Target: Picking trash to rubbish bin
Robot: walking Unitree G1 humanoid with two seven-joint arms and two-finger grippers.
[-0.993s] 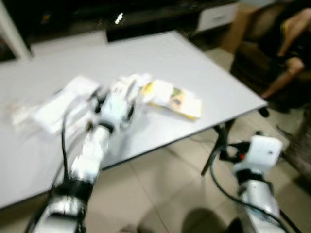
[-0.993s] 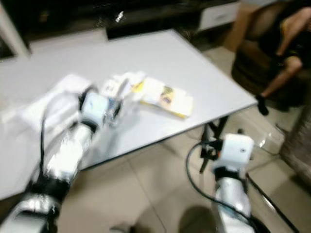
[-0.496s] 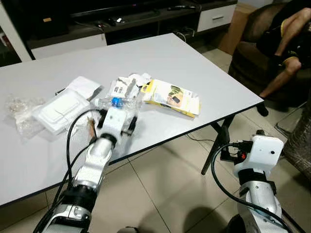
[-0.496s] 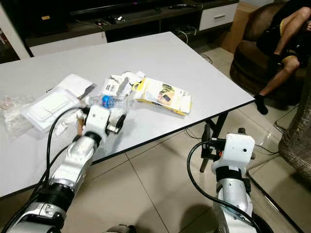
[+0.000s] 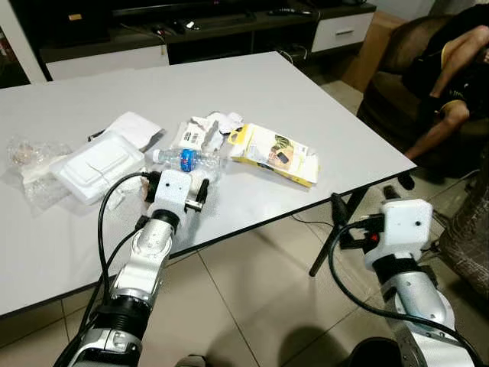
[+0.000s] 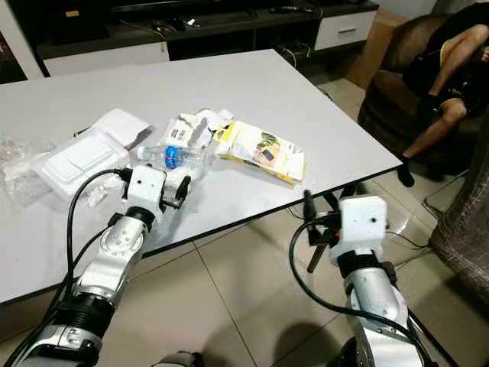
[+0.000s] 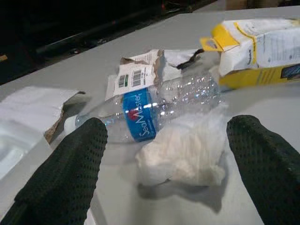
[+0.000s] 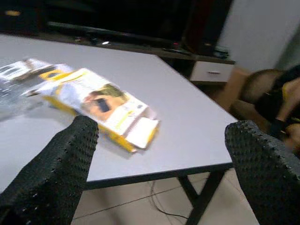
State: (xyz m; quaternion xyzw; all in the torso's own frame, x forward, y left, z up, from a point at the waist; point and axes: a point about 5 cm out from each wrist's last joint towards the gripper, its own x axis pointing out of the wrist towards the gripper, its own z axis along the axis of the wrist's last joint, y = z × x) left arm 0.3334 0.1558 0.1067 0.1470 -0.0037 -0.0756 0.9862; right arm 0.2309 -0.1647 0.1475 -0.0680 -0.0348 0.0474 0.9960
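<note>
Trash lies in a heap on the white table: a clear plastic bottle with a blue label, a crumpled white tissue, torn paper packaging and a yellow-and-white carton. My left gripper rests low over the table near its front edge, open, its fingers wide to either side of the tissue, with the bottle just beyond. My right gripper hangs open off the table's front right side, well above the height of the tabletop, facing the carton.
A white foam container and clear plastic bags lie at the table's left. A person sits in a brown armchair at the right. A dark TV stand runs along the back. Tiled floor lies in front.
The blur is gone as the camera has settled. My right arm has risen and turned its fingers toward the table. The left gripper stays at the tissue.
</note>
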